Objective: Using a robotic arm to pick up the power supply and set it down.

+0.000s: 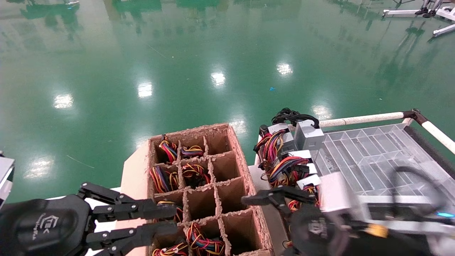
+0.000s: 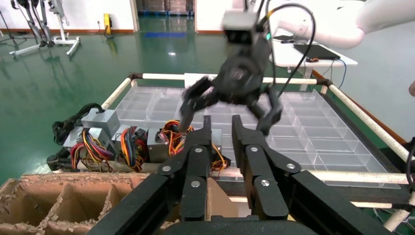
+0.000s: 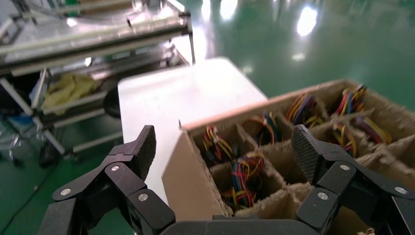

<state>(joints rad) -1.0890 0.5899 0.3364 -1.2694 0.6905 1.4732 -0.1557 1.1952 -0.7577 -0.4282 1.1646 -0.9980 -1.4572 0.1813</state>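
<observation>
hanging over the carton (image 1: 209, 185) edge, our right gripper (image 3: 222, 152) is wide apart, empty; the left gripper (image 1: 167, 222) has a narrow gap. power supplies (image 1: 284, 167) lie beside the tray (image 1: 373, 156), partly hidden.

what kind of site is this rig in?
Probably a factory or warehouse packing station, or a lab mock-up of one. Glossy green floor, a divided cardboard carton with wire bundles in its cells, a row of power supplies beside a clear compartment tray, and metal racks nearby.
</observation>
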